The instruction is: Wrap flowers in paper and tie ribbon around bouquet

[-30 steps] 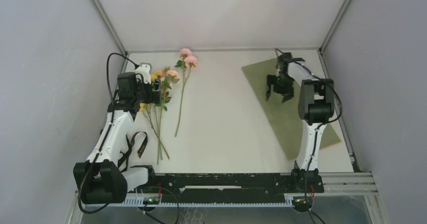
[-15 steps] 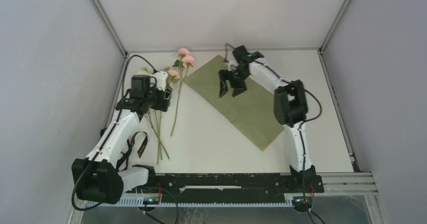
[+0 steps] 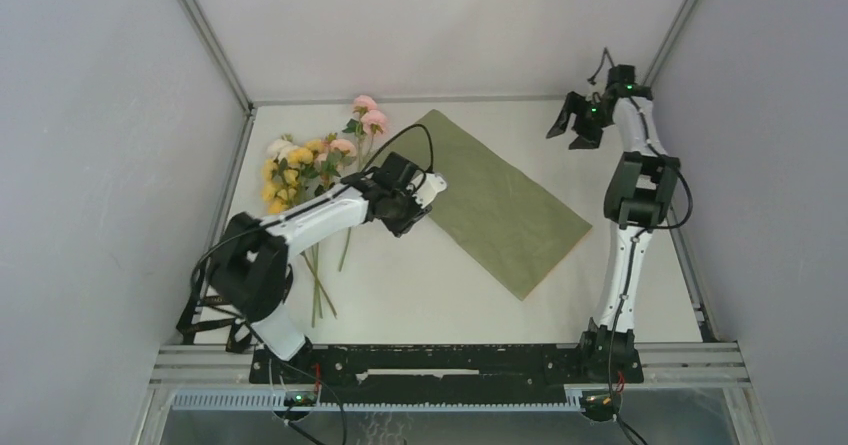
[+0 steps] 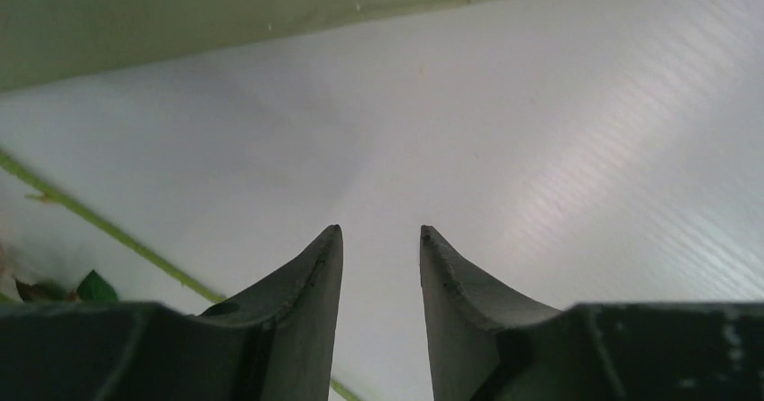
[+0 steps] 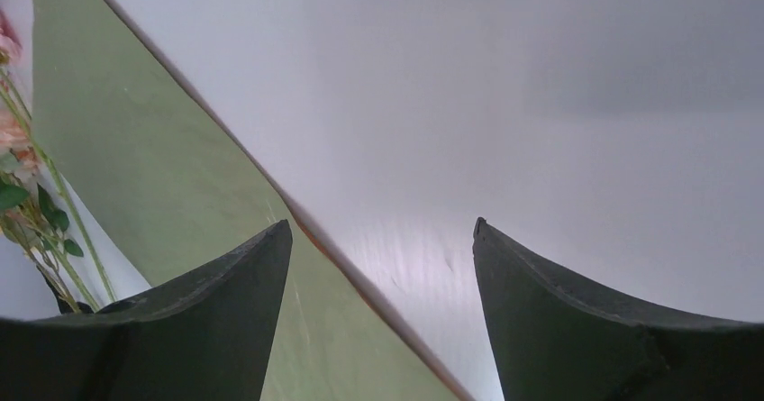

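Note:
The flowers [image 3: 295, 160] lie at the table's left, yellow, white and orange blooms bunched together, with a pink pair [image 3: 370, 117] further back. The paper [image 3: 495, 200] lies flat in the middle, olive side up, with a peach underside showing along its edge [image 5: 311, 239]. My left gripper [image 3: 413, 213] hovers low by the paper's left edge, jaws partly open over bare table [image 4: 380, 230]; a green stem [image 4: 108, 230] runs just to its left. My right gripper [image 3: 568, 130] is raised at the back right, wide open and empty [image 5: 381, 223]. A black band, likely the ribbon [image 3: 212, 317], lies near the left arm's base.
Grey walls close in the table on the left, back and right; the right gripper is near the back right corner post [image 3: 660, 40]. The black rail [image 3: 430, 360] carrying the arm bases runs along the near edge.
The paper moved from the right side to the middle. The right gripper then swung off it to the back right corner. The left gripper moved from the flowers to the paper's left edge, jaws narrowing.

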Robot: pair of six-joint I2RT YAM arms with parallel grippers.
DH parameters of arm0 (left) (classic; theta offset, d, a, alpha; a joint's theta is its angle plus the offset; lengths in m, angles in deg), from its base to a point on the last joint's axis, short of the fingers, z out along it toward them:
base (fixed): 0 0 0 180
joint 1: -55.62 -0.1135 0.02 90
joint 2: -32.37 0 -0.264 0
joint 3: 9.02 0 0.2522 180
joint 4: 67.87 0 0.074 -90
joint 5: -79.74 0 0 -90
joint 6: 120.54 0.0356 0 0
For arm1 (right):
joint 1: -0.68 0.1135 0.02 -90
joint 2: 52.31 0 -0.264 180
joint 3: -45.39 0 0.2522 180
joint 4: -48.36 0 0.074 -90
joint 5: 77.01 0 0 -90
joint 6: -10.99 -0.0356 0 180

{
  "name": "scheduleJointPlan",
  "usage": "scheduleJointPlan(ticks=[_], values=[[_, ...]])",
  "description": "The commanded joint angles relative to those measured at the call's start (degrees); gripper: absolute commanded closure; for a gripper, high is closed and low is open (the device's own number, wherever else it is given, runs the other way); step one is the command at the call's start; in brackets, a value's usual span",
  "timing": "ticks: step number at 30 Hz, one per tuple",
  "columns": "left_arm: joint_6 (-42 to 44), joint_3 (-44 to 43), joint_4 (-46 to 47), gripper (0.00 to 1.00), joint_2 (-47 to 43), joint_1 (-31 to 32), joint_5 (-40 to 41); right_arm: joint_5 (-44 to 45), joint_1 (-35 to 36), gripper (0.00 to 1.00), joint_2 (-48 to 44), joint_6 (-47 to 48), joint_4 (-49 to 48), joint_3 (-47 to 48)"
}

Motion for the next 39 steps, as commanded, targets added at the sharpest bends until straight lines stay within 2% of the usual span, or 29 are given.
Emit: scheduleJointPlan(ticks=[1,7,12,16,22,25,29,32,34,37,39], values=[[-2.08,-10.24,0.84,0.59,8.79,0.96,6.22,-4.06,7.37,0.17,7.76,1.08,6.47,10.68],[-4.69,-16.49,-0.62,0.6,17.17,0.98,7.18,-4.54,10.09,0.17,11.31,-0.15,7.36,9.52],[-5.65,-20.21,-2.4,0.62,22.41,0.96,7.96,-7.77,12.92,0.19,12.27,2.77,10.81,8.56],[-5.94,-23.84,-3.6,0.63,26.12,0.41,9.12,-12.42,13.39,0.32,8.36,4.35,10.66,3.79],[-7.12,-30.25,-4.99,0.64,30.94,-2.23,10.39,-22.73,13.63,0.51,-3.45,3.87,0.77,-13.48],[-7.17,-32.18,-5.16,0.65,32.25,-3.09,10.62,-27.89,14.32,0.54,-7.09,2.35,-4.82,-20.89],[-5.94,-32.91,-5.16,0.65,32.51,-3.66,10.88,-29.27,15.93,0.59,-10.07,1.23,-8.13,-26.38],[-4.29,-32.89,-5.14,0.64,31.37,-4.14,10.73,-29.59,17.48,0.71,-13.6,-2.0,-13.31,-30.95],[-3.17,-32.91,-5.15,0.62,29.79,-4.63,9.83,-29.87,18.44,0.84,-16.2,-4.76,-17.25,-34.7],[-1.12,-33.36,-7.03,0.53,25.87,-5.19,6.94,-30.56,19.86,1.0,-20.93,-13.05,-27.91,-40.96],[0.38,-34.08,-10.28,0.44,21.92,-5.22,4.37,-30.2,20.91,1.0,-24.19,-20.93,-36.21,-45.08]])
